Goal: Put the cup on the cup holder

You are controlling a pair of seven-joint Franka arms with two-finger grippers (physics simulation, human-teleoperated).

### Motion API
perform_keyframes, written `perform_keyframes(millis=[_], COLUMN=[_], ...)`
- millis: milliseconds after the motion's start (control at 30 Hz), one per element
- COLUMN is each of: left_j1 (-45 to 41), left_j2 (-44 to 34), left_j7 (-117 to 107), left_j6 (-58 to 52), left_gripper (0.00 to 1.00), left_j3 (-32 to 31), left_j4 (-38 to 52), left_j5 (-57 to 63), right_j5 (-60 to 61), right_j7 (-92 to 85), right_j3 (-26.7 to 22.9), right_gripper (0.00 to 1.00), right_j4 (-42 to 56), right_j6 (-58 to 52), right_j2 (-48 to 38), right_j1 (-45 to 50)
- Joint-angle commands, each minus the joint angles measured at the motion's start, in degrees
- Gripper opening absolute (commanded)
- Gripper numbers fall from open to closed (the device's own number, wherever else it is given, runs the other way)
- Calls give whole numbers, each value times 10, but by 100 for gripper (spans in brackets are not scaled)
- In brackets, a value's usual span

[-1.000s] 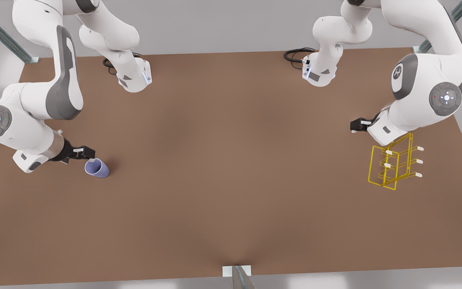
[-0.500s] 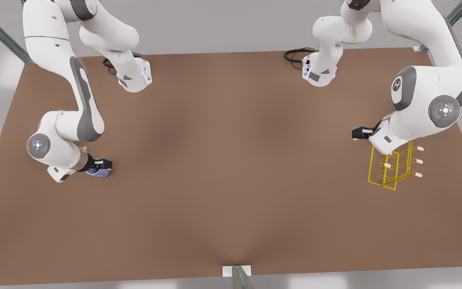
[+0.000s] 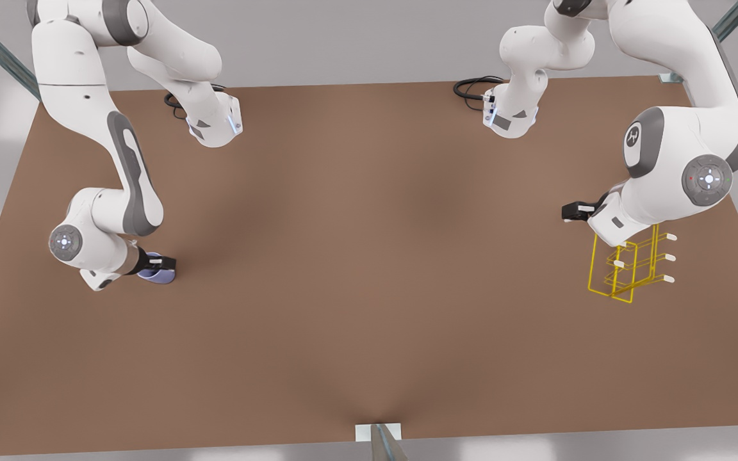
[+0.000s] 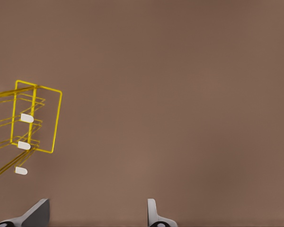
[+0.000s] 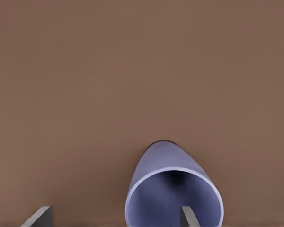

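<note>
A: Where is the cup (image 3: 159, 275) standing?
B: It is standing upright on the brown table (image 3: 369, 269), toward the front view's left. In the right wrist view the cup (image 5: 173, 189) is showing its open mouth toward the camera.

A: And what is the right gripper (image 3: 163, 262) doing?
B: It is hanging directly over the cup. Its fingers (image 5: 189, 216) are standing apart; one fingertip is overlapping the rim and the other is sitting off beside the cup, so nothing is being clamped.

A: The cup holder (image 3: 625, 266)?
B: It is standing well apart from the cup, toward the front view's right, with its white-tipped pegs pointing toward that side.

A: And the left gripper (image 3: 573, 211)?
B: It is waiting near the holder (image 4: 33, 123), above bare table. Its fingers (image 4: 154, 215) are spread wide and gripping nothing.
</note>
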Motion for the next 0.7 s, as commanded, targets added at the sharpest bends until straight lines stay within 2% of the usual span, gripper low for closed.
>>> perform_keyframes(millis=[0, 333, 367, 433, 467, 500, 567, 667], left_j1=[0, 0, 1, 0, 0, 1, 0, 1], left_j2=[0, 3, 3, 3, 3, 3, 3, 3], left_j7=[2, 2, 2, 2, 2, 3, 4, 4], left_j6=[-3, -3, -3, -4, -4, -3, -4, -4], left_gripper=[100, 100, 100, 100, 100, 100, 100, 100], left_j3=[0, 0, 0, 0, 0, 0, 0, 0], left_j4=[0, 0, 0, 0, 0, 0, 0, 0], left_j5=[1, 1, 1, 1, 1, 1, 1, 1], right_j5=[0, 0, 0, 0, -1, -1, -5, -18], right_j7=[-21, -17, -17, -17, -18, -20, -20, -20], right_j3=[0, 0, 0, 1, 0, 0, 1, 0], right_gripper=[100, 100, 97, 76, 69, 68, 38, 22], right_j4=[-5, -20, -20, -19, -20, -19, -17, -19], right_j6=[7, 15, 15, 18, 30, 50, 54, 77], right_j2=[3, 25, 27, 31, 34, 39, 40, 45], right_j1=[-2, -1, -1, -2, -3, -7, -8, -8])
